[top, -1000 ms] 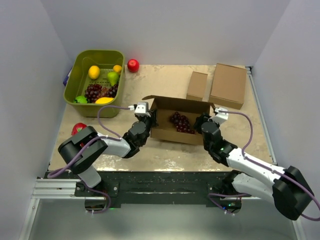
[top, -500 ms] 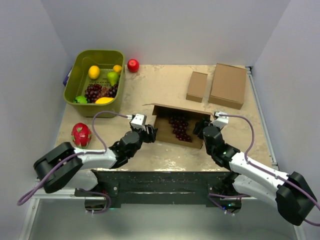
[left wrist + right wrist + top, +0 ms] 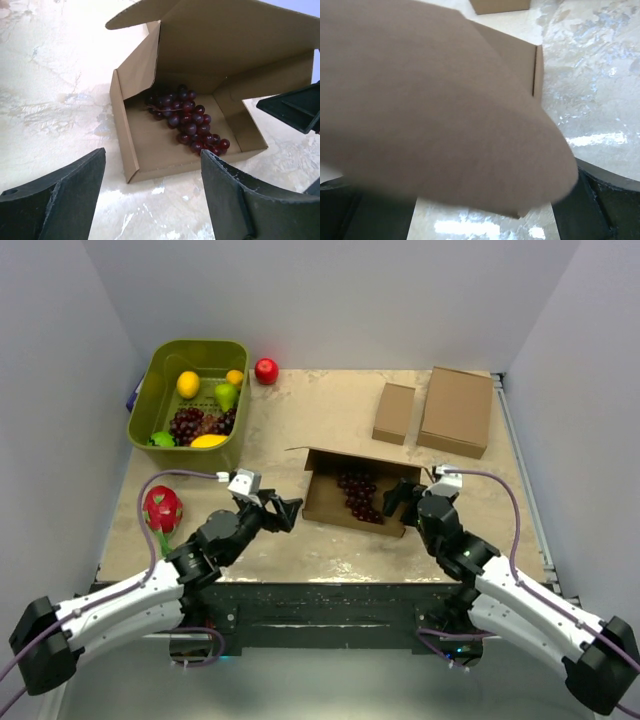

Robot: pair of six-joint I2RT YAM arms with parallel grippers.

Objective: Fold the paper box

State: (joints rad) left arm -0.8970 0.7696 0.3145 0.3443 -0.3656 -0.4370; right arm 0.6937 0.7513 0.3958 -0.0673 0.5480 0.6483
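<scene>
This is a robotics lab test cell, not a home or shop. Plain pale walls [image 3: 330,300] box in a small marble-patterned table [image 3: 300,410] on three sides. Two robot arms, left arm [image 3: 130,595] and right arm [image 3: 520,590], are bolted to a black plate beside an aluminium rail [image 3: 100,616], with purple cables [image 3: 505,502] trailing. The props look staged: a green basket [image 3: 196,344] of fruit, and the paper box [image 3: 325,498] holding grapes [image 3: 360,495].

The top camera looks down from behind the near edge over the whole table [image 3: 320,410]. The left wrist camera faces the paper box [image 3: 150,145] from close and low. The right one sits nearer still, blurred cardboard filling its frame; all three share the box.
</scene>
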